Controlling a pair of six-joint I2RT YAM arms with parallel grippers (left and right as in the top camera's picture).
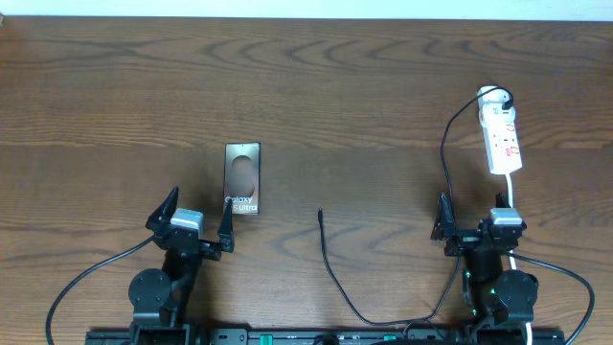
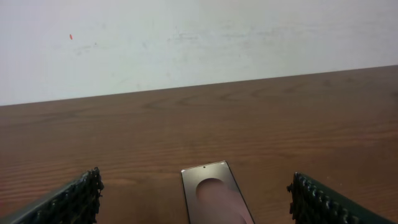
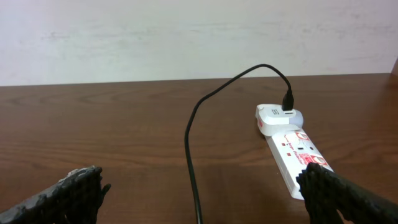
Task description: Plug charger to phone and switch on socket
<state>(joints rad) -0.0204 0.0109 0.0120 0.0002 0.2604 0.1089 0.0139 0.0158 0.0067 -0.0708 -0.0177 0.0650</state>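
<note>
The phone lies flat on the table, lettering end toward me; it also shows in the left wrist view, between the fingers. My left gripper is open, just short of the phone's near end. The charger cable runs from its free tip down, then up to a plug in the socket. The socket is a white power strip at the right. The cable passes between the fingers of my right gripper, which is open and empty just near of the strip.
The strip's white cord runs toward the right arm. Black robot cables loop at the front edge. A pale wall stands behind the table's far edge.
</note>
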